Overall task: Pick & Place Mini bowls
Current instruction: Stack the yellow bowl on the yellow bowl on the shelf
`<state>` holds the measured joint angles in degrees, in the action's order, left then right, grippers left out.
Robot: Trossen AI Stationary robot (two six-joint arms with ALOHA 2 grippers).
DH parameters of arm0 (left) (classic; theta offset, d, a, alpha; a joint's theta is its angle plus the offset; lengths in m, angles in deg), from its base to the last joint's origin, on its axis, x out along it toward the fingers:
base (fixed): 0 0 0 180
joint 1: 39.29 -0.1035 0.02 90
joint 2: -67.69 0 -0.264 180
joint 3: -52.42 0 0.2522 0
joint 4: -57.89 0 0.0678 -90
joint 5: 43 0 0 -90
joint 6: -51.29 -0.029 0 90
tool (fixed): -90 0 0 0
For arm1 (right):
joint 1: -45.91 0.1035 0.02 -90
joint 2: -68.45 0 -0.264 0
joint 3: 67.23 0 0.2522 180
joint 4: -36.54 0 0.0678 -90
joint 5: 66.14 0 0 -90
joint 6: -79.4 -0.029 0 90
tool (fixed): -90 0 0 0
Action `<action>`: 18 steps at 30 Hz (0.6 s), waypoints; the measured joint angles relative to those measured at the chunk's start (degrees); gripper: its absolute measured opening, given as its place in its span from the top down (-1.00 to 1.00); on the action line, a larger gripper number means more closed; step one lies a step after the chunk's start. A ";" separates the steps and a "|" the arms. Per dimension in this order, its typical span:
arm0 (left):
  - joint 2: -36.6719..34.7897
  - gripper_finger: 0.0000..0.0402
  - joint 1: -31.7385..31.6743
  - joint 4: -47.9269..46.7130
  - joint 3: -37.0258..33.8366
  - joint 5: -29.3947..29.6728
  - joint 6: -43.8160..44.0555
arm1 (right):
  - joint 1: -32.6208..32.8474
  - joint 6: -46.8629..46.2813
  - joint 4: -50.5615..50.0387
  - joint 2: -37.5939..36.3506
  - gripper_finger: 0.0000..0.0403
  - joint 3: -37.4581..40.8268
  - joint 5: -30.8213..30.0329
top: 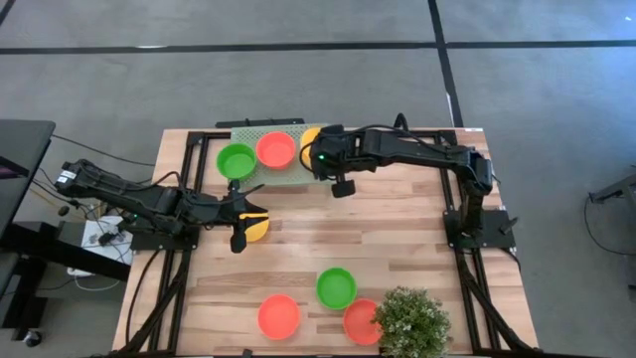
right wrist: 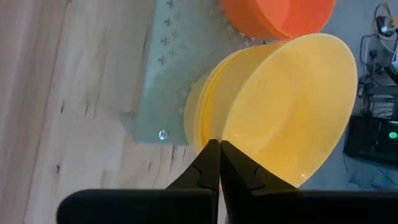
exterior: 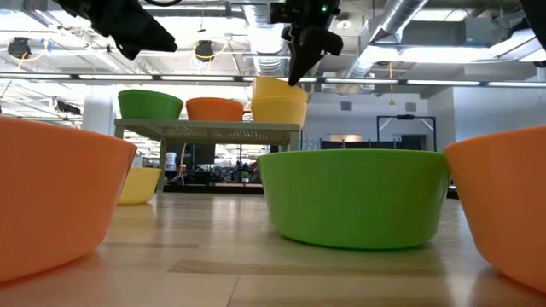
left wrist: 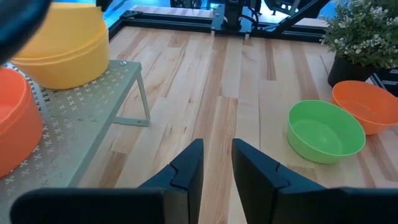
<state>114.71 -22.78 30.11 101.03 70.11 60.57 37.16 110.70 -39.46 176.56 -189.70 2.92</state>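
A pale green perforated stand (top: 285, 175) at the far side carries a green mini bowl (top: 237, 159), a red one (top: 276, 149) and stacked yellow ones (top: 309, 138). My right gripper (right wrist: 219, 149) is at the yellow stack, shut on the top bowl (right wrist: 292, 106). My left gripper (left wrist: 217, 158) hovers open above the table's left middle, over the edge of a lone yellow bowl (top: 257, 228) that rests on the table; it touches nothing. A green bowl (top: 336, 286) and two red bowls (top: 278, 316) (top: 360, 320) sit near the front edge. My right gripper pinches the rim of the top yellow bowl (right wrist: 227, 134), one finger (right wrist: 239, 167) inside the bowl and one outside. In the low view the fingers (exterior: 300, 64) come down from above. The bowl (exterior: 277, 89) sits tilted on the yellow bowl below it (exterior: 278, 112).
A bushy green plant (top: 409, 320) stands at the near right corner beside a red bowl. The stand (exterior: 209, 130) is raised on thin legs, with room beneath. Bare wooden table (top: 397, 239) lies between the stand and the front bowls.
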 joint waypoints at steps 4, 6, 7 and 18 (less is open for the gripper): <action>0.00 0.57 0.00 0.39 0.00 0.01 0.00 | 0.00 3.75 -2.72 0.00 1.00 0.00 -0.10; 0.00 0.57 0.00 0.42 0.00 0.00 0.00 | 0.00 5.43 -2.61 0.00 1.00 0.00 -0.10; 0.00 0.57 0.00 0.46 0.00 0.02 0.00 | -0.04 6.09 -2.38 0.00 1.00 0.00 -0.12; 0.00 0.57 0.00 1.05 0.00 0.01 0.00 | 0.17 9.30 -1.76 0.00 0.87 0.05 -0.13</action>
<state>114.71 -22.78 31.17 101.03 70.12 60.57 37.34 120.00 -41.23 176.56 -189.65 2.78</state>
